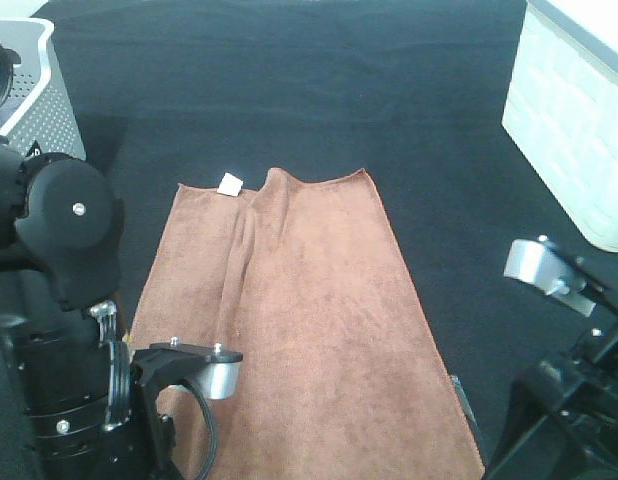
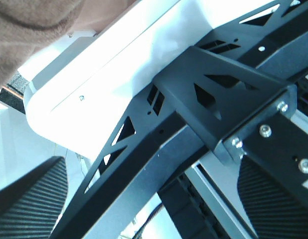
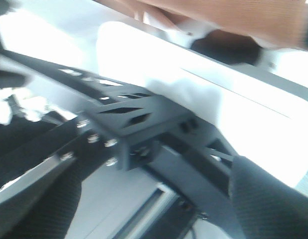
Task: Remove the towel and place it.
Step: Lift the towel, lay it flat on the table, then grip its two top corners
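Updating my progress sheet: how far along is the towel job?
Looks done: the towel lies spread on the black table, white tag at its far edge. In hand: nothing; the left gripper and right gripper are open and empty. Left: little, perhaps smoothing the lengthwise ridge near the tag.

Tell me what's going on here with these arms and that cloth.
The brown towel lies spread on the black table, one long crease down it, white tag at its far corner. Neither arm holds it: the left gripper and right gripper both stand open and empty, by the table's near edge.
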Controlling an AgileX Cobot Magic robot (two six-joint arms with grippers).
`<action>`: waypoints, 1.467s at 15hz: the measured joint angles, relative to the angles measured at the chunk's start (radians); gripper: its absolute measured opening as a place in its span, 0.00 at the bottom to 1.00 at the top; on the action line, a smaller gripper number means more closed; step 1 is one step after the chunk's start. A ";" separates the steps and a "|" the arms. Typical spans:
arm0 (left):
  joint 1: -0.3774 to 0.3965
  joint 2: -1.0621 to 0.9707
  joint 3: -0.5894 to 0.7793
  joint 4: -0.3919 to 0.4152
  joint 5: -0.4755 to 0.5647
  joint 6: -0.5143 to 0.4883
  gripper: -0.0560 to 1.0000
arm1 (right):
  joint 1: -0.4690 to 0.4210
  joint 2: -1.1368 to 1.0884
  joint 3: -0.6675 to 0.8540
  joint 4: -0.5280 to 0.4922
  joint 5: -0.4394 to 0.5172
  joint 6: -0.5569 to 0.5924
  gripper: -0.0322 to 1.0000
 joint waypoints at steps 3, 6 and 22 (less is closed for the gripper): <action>0.000 -0.003 0.000 0.011 0.019 0.000 0.87 | 0.000 -0.061 0.000 0.002 0.015 -0.005 0.75; 0.000 -0.065 -0.018 0.025 0.008 0.000 0.87 | 0.000 -0.095 -0.029 -0.079 -0.051 0.064 0.75; 0.496 0.210 -0.628 0.233 -0.171 0.029 0.87 | -0.199 0.483 -0.784 -0.270 -0.180 0.079 0.80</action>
